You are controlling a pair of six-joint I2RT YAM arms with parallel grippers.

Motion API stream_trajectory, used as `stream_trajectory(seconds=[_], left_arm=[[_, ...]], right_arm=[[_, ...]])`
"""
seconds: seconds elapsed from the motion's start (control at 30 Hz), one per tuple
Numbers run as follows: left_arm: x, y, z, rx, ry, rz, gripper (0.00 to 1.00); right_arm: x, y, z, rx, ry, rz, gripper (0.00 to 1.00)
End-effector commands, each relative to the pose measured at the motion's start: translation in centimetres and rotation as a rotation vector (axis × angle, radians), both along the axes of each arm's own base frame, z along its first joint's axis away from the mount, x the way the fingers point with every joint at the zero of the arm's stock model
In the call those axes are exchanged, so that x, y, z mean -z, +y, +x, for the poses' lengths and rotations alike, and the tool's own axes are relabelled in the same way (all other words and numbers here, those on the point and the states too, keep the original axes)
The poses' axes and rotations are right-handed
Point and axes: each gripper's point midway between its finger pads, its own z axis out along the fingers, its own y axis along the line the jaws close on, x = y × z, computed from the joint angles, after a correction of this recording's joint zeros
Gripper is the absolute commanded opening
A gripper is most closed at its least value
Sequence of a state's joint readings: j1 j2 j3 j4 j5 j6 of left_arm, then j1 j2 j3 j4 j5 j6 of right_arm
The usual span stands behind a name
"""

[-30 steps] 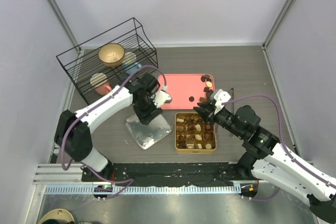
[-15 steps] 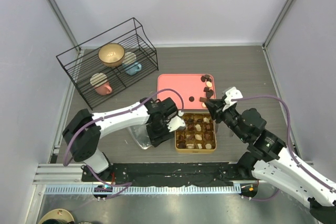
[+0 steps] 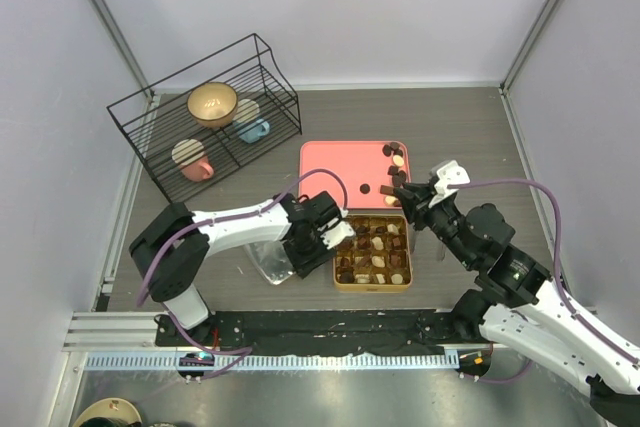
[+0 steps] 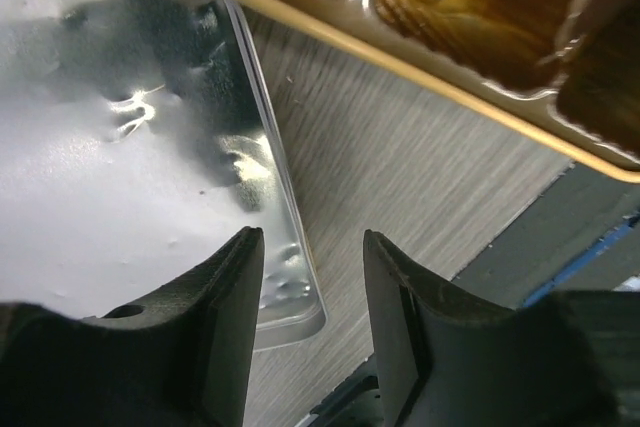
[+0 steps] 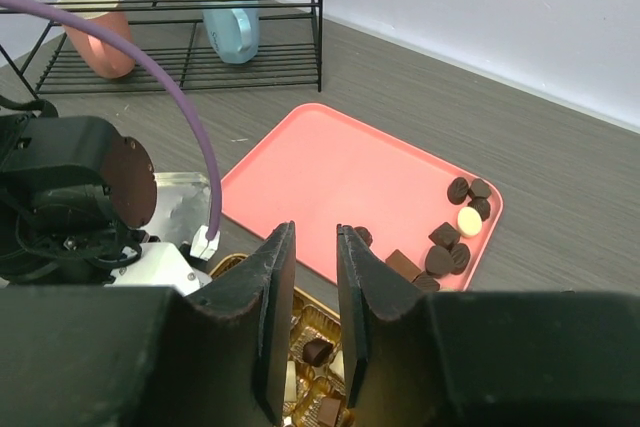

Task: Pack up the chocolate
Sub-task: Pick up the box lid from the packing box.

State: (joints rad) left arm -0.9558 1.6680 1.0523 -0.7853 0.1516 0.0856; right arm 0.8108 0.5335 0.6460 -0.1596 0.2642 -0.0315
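Plainly, left tool [image 4: 310, 239] gapes over dimpled silver tray [image 4: 120, 147]; right tool [image 5: 315, 232] slightly parted, empty.

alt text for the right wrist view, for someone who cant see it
The right gripper, fingers slightly apart and empty, points toward a pink tray with chocolates clustered at its right corner. A wire rack with mugs stands behind it.

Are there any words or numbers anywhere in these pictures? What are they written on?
No words, numbers or signs can be read in any view.
gold tin: no label showing.
pink tray: plain.
silver lid: plain, only reflections.
pink mug and blue mug: no print visible.
chocolates: too small to show any stamp.
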Motion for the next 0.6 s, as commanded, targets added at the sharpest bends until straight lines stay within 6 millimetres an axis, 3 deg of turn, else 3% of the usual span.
stream_trajectory(seconds=[0.0,0.23,0.4,0.57], left_arm=[[0.5,-0.5,1.1,-0.022,-0.066,-0.021,0.47],[1.5,-0.3,1.2,-0.025,-0.072,-0.004,0.43],[2.1,-0.4,1.0,-0.018,-0.051,-0.006,0.26],[2.3,-0.4,0.8,-0.016,-0.041,-0.005,0.15]], right_arm=[[-3.3,0.0,0.0,0.000,-0.049,0.038,0.28],[-3.8,0.2,0.1,-0.003,-0.043,0.040,0.26],[-3.6,0.5,0.2,-0.005,-0.027,0.034,0.25],[-4.1,0.6,0.3,-0.009,-0.031,0.036,0.24]])
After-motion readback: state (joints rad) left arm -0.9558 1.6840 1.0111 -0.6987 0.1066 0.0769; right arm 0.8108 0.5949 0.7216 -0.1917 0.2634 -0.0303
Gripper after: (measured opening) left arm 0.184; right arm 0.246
